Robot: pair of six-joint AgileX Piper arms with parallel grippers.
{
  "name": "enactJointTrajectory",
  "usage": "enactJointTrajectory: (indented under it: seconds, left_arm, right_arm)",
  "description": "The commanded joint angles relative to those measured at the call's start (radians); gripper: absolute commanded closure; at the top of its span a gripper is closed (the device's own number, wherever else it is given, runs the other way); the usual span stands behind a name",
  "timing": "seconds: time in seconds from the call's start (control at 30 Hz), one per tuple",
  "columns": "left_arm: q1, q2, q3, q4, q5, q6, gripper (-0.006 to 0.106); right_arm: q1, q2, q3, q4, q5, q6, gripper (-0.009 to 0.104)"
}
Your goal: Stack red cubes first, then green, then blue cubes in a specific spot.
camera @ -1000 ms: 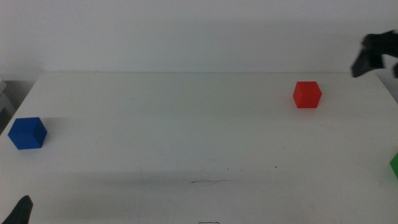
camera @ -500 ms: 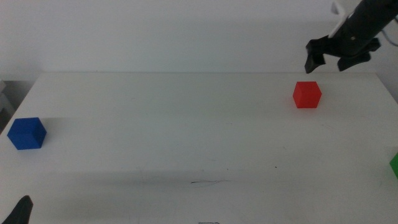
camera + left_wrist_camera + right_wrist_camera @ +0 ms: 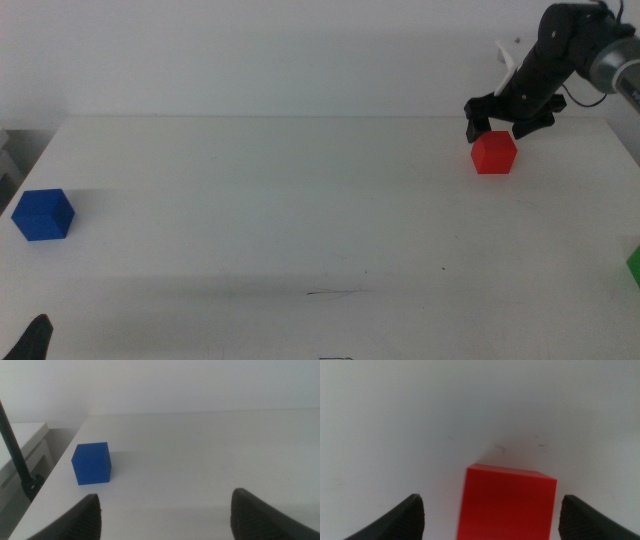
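White tabletop; right hand wide open just above red cube, not touching; left hand open, empty.

A plain white desk carries three cubes. The red cube sits near the far right corner, the blue cube by the left edge, the green cube at the right edge. A thin dark scribble marks the near middle.
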Motion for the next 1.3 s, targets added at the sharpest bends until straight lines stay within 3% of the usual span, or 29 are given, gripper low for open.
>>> enactJointTrajectory:
  seconds: [0.0, 0.27, 0.4, 0.43, 0.63, 0.83, 1.03, 1.1, 1.2, 1.27]
  left_arm:
    - [-0.008, -0.025, -0.001, -0.007, -0.087, -0.005, 0.015]
    - [-0.008, -0.025, -0.001, -0.007, -0.087, -0.005, 0.015]
    - [-0.008, -0.025, -0.001, -0.007, -0.087, -0.005, 0.015]
    - [-0.008, -0.025, -0.001, -0.007, -0.087, -0.005, 0.015]
    - [-0.008, -0.025, -0.001, -0.007, -0.087, -0.005, 0.015]
    - [-0.008, -0.025, -0.001, -0.007, -0.087, -0.005, 0.015]
    - [-0.008, -0.025, -0.001, -0.007, -0.087, -0.005, 0.015]
    - [-0.008, -0.025, -0.001, -0.007, -0.087, -0.005, 0.015]
    - [-0.008, -0.025, -0.001, -0.007, -0.087, -0.005, 0.015]
    - [-0.008, -0.025, -0.001, -0.007, -0.087, -0.005, 0.015]
  right_arm:
    - [-0.006, -0.053, -0.039, -0.037, -0.034, 0.013, 0.005]
    - [-0.006, -0.024, -0.038, -0.046, -0.083, 0.035, 0.006]
    - [-0.006, -0.023, -0.038, -0.046, -0.085, 0.035, 0.015]
    - [-0.005, -0.020, -0.038, -0.045, -0.078, 0.016, 0.036]
    - [-0.005, -0.020, -0.038, -0.045, -0.062, 0.016, 0.060]
    - [-0.005, -0.024, -0.039, -0.026, -0.046, 0.018, 0.094]
    - [-0.005, -0.092, -0.038, -0.027, 0.067, 0.081, 0.096]
    - [-0.003, -0.139, -0.031, 0.001, 0.102, 0.080, 0.096]
    - [0.009, -0.236, 0.049, 0.038, 0.099, 0.081, 0.096]
    - [0.027, -0.327, 0.166, 0.027, 0.063, 0.100, 0.096]
